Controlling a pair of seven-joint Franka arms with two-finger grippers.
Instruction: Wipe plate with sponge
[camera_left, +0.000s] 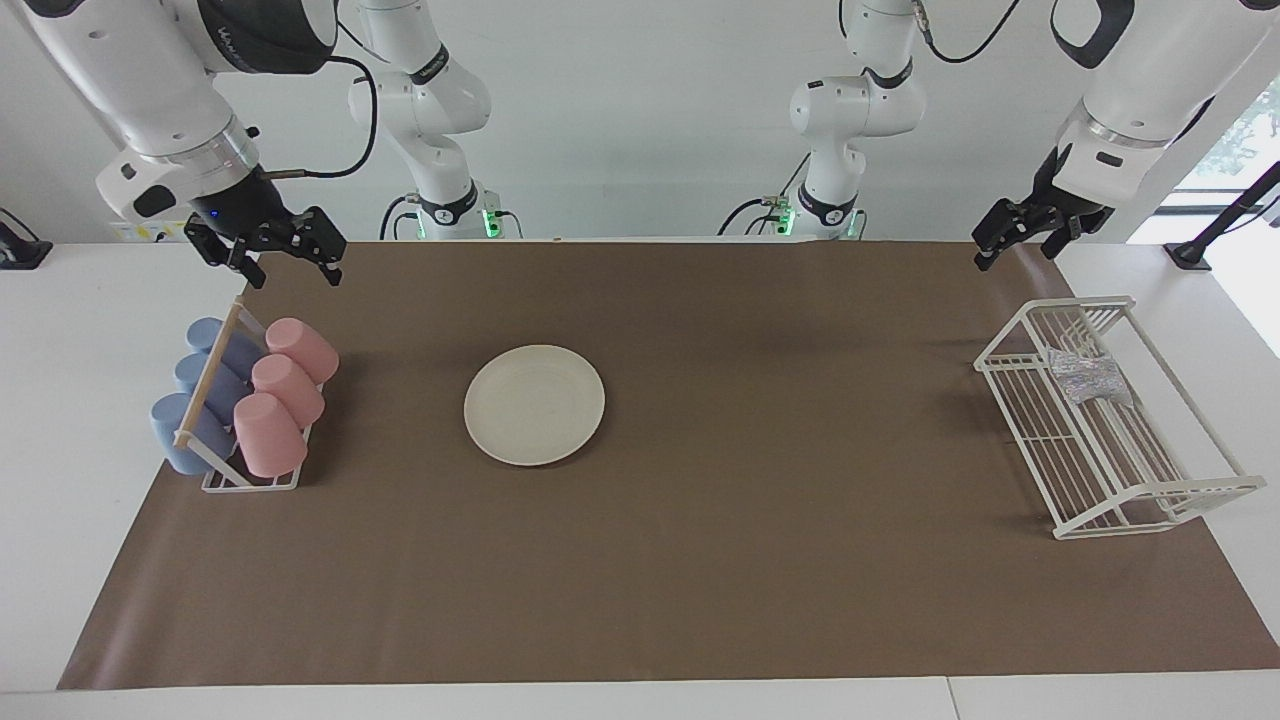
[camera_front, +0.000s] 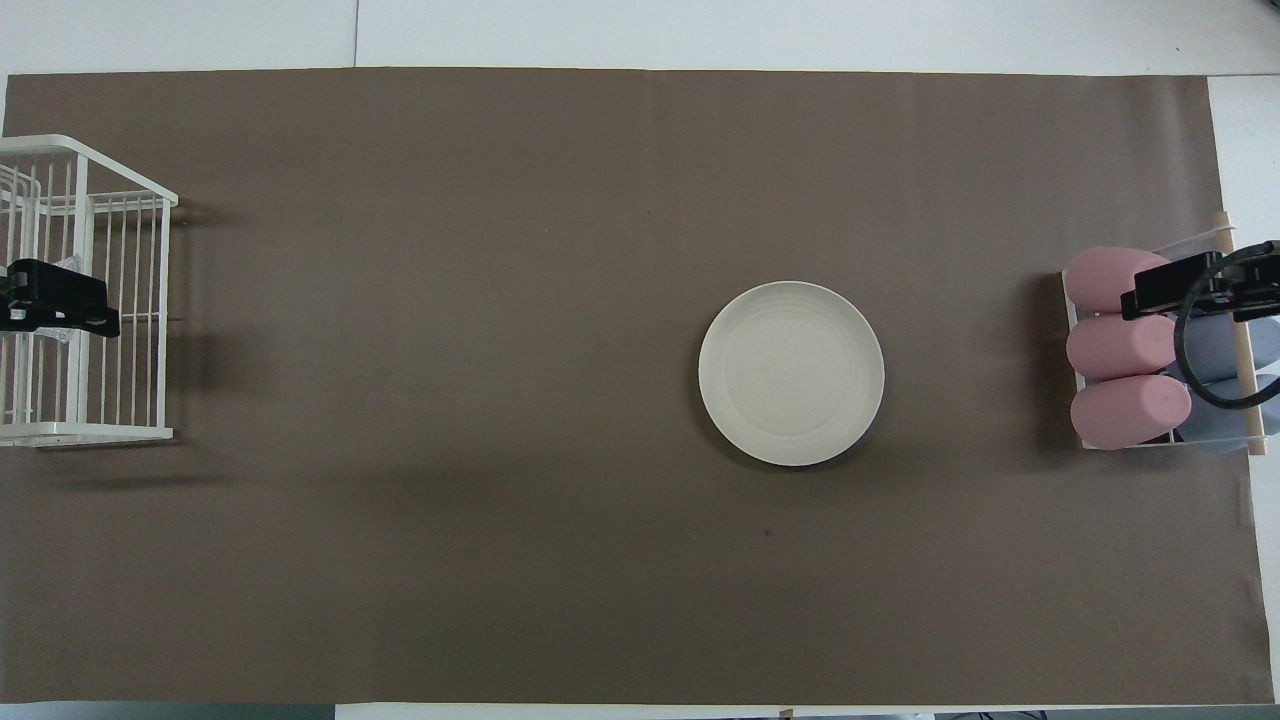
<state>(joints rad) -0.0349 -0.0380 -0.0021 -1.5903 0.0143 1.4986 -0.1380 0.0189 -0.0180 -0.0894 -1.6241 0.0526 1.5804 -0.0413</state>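
We see the sponge (camera_left: 1090, 378) lying in the white wire rack (camera_left: 1160, 495) at the left arm's end of the counter (camera_left: 640, 600), a crinkled silvery pad with no clear long axis. The left end effector (camera_left: 1020, 235) hangs raised and empty with its jaws wide; from it the sponge lies below and a little farther out from the robots, so we judge a short descent into the rack is what the first move turns on. The plate (camera_left: 534, 404) sits flat on the brown mat, well apart from that end effector and somewhat closer to the right end effector (camera_left: 268, 252). That one waits, empty and wide, over the cup holder (camera_left: 250, 478) with its pink cups (camera_left: 285, 390) and blue cups (camera_left: 200, 400).
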